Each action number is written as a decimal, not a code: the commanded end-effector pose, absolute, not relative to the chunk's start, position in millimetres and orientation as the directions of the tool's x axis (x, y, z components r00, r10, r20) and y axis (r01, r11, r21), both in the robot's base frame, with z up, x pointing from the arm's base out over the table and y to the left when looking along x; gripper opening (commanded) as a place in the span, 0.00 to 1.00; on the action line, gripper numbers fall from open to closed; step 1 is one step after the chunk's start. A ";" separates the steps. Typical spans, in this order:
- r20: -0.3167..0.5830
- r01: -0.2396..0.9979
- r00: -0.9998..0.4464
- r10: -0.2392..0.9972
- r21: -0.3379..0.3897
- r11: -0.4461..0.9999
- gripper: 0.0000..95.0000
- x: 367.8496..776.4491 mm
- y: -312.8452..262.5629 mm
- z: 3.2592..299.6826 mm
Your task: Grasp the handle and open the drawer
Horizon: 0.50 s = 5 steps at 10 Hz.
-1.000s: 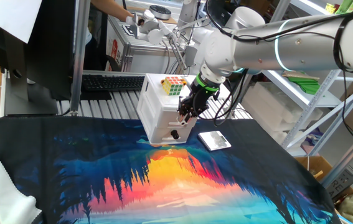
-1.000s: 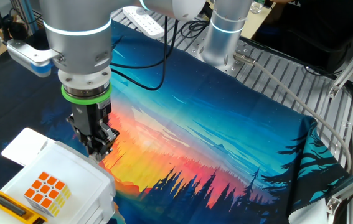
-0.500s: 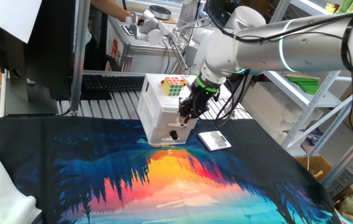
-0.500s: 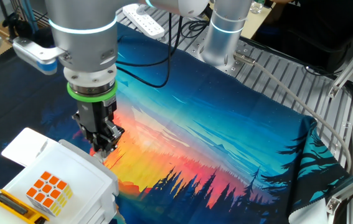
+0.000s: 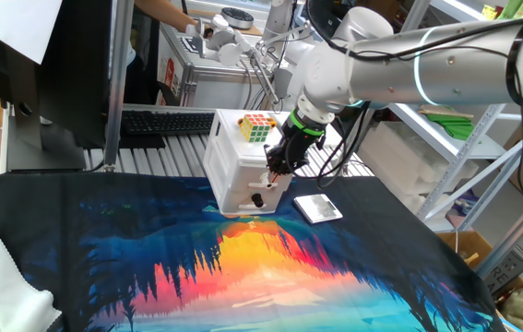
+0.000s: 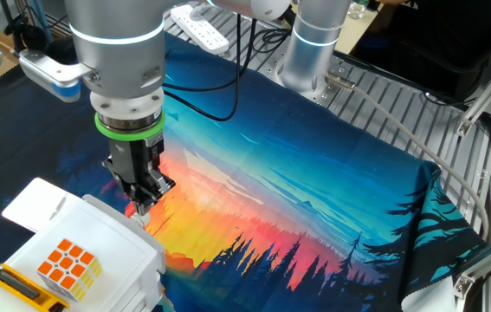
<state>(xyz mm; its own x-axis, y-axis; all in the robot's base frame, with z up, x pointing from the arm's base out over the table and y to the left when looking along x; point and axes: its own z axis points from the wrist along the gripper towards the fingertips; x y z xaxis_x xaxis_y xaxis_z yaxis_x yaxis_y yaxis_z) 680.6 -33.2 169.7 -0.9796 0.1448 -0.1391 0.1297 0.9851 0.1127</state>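
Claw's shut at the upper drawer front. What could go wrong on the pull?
1. The claw is shut at the small white handle, which is barely visible; the grip may be shallow and slip off.
2. The small cabinet sits loose on the cloth, so it may slide instead of the drawer opening.
3. The cube on top could tumble.

silver-grey arm (image 5: pixel 445 69) with a green wrist ring, glowing cyan band, black pincer (image 6: pixel 144 205).

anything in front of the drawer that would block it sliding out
Nothing visible does. The end effector is shut at the drawer front, and only flat cloth lies ahead of it. The small box sits off to the side.
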 end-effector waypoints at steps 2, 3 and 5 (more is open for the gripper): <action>-0.140 0.150 -0.976 0.167 0.121 0.981 0.60 681.7 -32.5 168.8; -0.144 0.154 -0.975 0.171 0.122 0.980 0.60 682.4 -31.3 167.2; -0.155 0.147 -0.974 0.166 0.125 0.981 0.60 685.5 -26.4 159.3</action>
